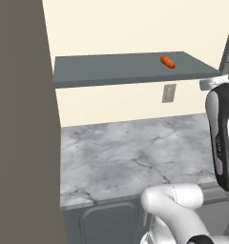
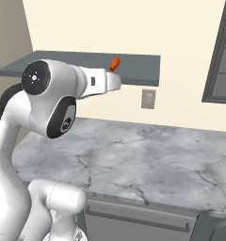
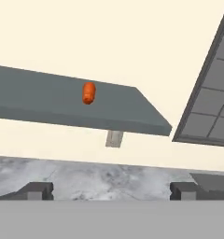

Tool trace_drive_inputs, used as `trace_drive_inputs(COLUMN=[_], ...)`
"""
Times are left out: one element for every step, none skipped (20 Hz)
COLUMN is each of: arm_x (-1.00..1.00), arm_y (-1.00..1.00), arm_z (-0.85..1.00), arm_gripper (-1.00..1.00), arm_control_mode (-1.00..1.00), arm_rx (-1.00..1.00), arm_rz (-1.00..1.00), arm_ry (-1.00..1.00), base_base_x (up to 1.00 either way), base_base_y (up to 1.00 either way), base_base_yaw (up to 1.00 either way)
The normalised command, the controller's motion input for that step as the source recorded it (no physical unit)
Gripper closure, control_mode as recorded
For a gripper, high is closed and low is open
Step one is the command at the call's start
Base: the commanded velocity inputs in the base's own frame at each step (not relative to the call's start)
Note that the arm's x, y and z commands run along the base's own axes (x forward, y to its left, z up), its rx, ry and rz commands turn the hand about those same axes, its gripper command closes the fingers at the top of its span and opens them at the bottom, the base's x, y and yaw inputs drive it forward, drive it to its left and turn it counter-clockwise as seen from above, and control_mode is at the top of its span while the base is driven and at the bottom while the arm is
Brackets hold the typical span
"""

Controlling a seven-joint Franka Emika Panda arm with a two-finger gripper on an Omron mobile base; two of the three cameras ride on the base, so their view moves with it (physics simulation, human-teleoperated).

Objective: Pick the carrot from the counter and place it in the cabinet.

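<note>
In the left base view, the carrot (image 1: 167,62) lies on the flat top of the cabinet (image 1: 111,69), near its right end, and the counter (image 1: 135,152) below carries nothing of the task. From this I judge that the placing is already done. The carrot is a short, stubby orange cylinder with rounded ends. It looks stiff and light, and because it is round it may roll. If I had to take it again, I would close across its middle, not on the ends.

In the right base view, my arm reaches toward the cabinet and hides at most the near end of the carrot (image 2: 115,63); most of it shows above the wrist. The counter is grey marble with darker veins, smooth and hard.

In the hand view, my gripper (image 3: 112,190) is spread wide and holds nothing; its two dark fingertips (image 3: 37,190) stand far apart. The carrot rests on the matte grey-blue slab, well apart from my fingers.
</note>
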Motion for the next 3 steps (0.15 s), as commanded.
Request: trace_drive_inputs(arm_x=[-0.99,-0.99,-0.99], arm_y=[0.0,0.0,0.0], arm_z=[0.11,0.16,0.16], arm_gripper=[-1.0,-1.0,-1.0], arm_control_mode=[-1.0,-1.0,-1.0], arm_rx=[0.0,0.0,0.0], arm_rz=[0.0,0.0,0.0], arm_ry=[0.0,0.0,0.0], base_base_x=[0.0,0.0,0.0], base_base_y=[0.0,0.0,0.0], base_base_yaw=[0.0,0.0,0.0])
